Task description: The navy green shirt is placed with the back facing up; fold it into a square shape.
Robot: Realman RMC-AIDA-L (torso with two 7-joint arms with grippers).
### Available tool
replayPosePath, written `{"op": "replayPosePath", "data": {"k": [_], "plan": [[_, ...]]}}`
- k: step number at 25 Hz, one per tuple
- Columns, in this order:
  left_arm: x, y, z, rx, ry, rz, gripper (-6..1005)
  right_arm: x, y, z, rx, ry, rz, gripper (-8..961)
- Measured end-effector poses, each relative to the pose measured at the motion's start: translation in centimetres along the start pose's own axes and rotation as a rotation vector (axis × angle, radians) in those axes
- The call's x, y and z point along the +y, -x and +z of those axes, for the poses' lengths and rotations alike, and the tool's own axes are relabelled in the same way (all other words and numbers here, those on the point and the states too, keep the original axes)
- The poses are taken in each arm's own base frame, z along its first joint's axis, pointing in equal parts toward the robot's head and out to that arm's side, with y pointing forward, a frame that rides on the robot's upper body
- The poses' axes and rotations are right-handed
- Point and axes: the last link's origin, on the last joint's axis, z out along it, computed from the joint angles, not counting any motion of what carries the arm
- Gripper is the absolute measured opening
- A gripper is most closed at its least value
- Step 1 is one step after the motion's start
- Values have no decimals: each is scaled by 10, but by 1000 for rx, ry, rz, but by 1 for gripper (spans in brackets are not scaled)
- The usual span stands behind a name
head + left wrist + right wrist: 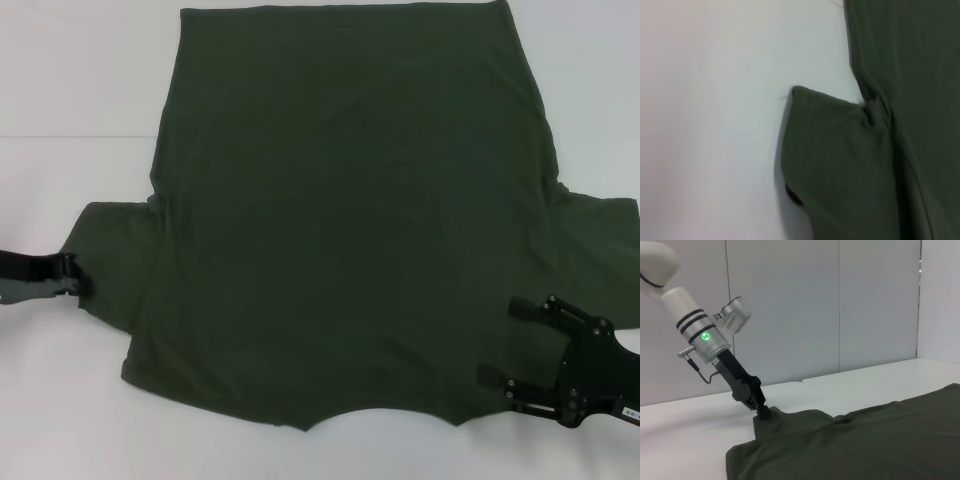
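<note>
The navy green shirt [350, 210] is a large, dark olive-green short-sleeved T-shirt, spread flat and unfolded with its plain back up, on the white table [70, 70]. Its straight hem lies toward the table's far edge and its curved neckline toward the near edge. Both sleeves spread outward along the tabletop. The outer edge of the left sleeve is lifted slightly off the table, and a small crease gathers where that sleeve meets the body.
</note>
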Motion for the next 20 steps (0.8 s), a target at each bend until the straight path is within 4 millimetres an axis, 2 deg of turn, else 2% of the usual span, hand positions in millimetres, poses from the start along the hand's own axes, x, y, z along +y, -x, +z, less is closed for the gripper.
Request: {"op": "replayPosePath", "data": {"k": [20], "plan": [[-10,-29,-40,52,-19,33,27,-2,2,2,-5,4,-6,945]]}}
